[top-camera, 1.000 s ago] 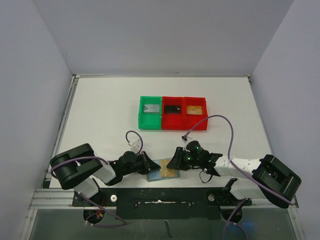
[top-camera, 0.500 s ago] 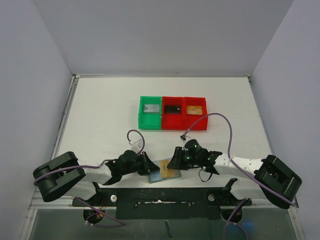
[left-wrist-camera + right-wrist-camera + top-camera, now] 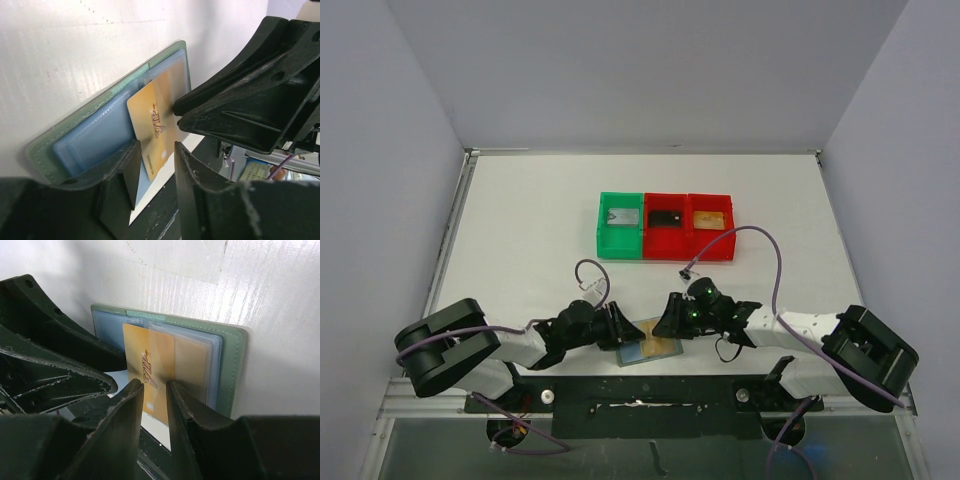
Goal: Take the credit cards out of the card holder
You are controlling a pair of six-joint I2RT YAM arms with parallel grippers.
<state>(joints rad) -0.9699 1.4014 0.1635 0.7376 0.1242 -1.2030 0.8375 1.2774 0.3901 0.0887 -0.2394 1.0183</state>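
Both pairs of jaws stand slightly apart as the black left gripper (image 3: 156,150) and black right gripper (image 3: 154,387) meet over the pale blue-grey folding card holder (image 3: 90,145) at the white table's (image 3: 520,230) near edge, its thin gold-tan credit card (image 3: 150,115) poking half out lengthwise into their gaps, maybe untouched.

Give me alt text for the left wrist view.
A gold-tan plastic card sticks partly out of a pale blue-grey folding card holder open on a white table. The left pincer, open, straddles the card's near corner; the right pincer meets its side edge.
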